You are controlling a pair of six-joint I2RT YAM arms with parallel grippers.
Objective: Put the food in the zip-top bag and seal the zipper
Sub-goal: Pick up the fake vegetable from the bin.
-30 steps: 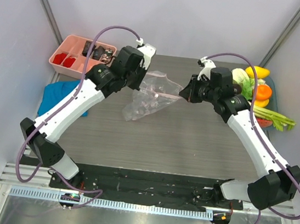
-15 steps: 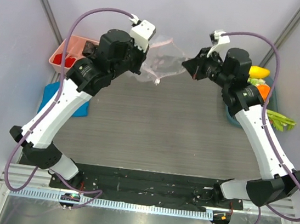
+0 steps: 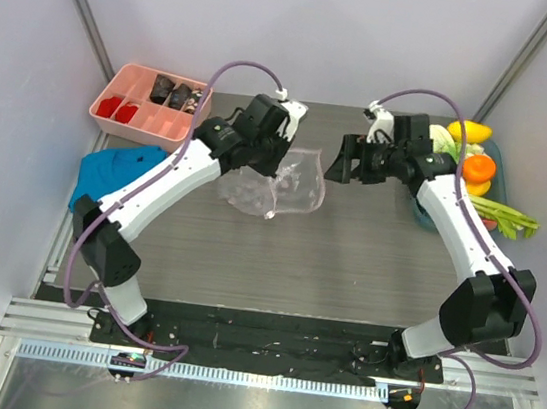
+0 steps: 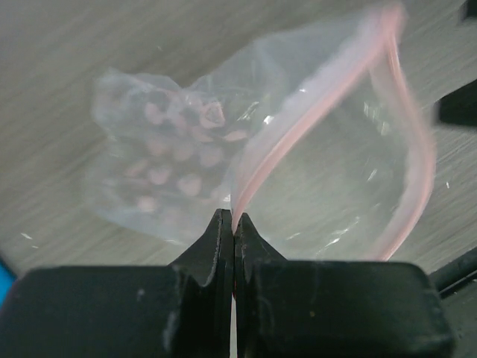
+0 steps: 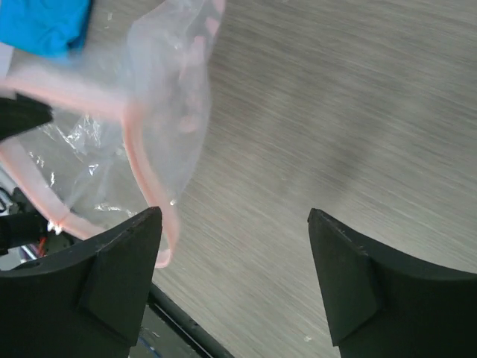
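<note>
The zip-top bag is clear and crinkly and hangs over the middle of the table. My left gripper is shut on its zipper, the pink strip at the mouth, pinched at the fingertips of that gripper. The bag has its mouth bowed open. My right gripper stands open just right of the bag, holding nothing. In the right wrist view that gripper has the bag and its pink strip beside the left finger. The food lies at the far right: orange, yellow fruit, cabbage, leek stalks.
A pink compartment tray with red and dark pieces sits at the back left. A blue cloth lies on the left side. The food rests on a blue dish by the right wall. Grey walls close in on both sides.
Both arms have come down from a raised pose. My right gripper has opened and let go of the bag, which now hangs from the left gripper alone, lower over the table.
</note>
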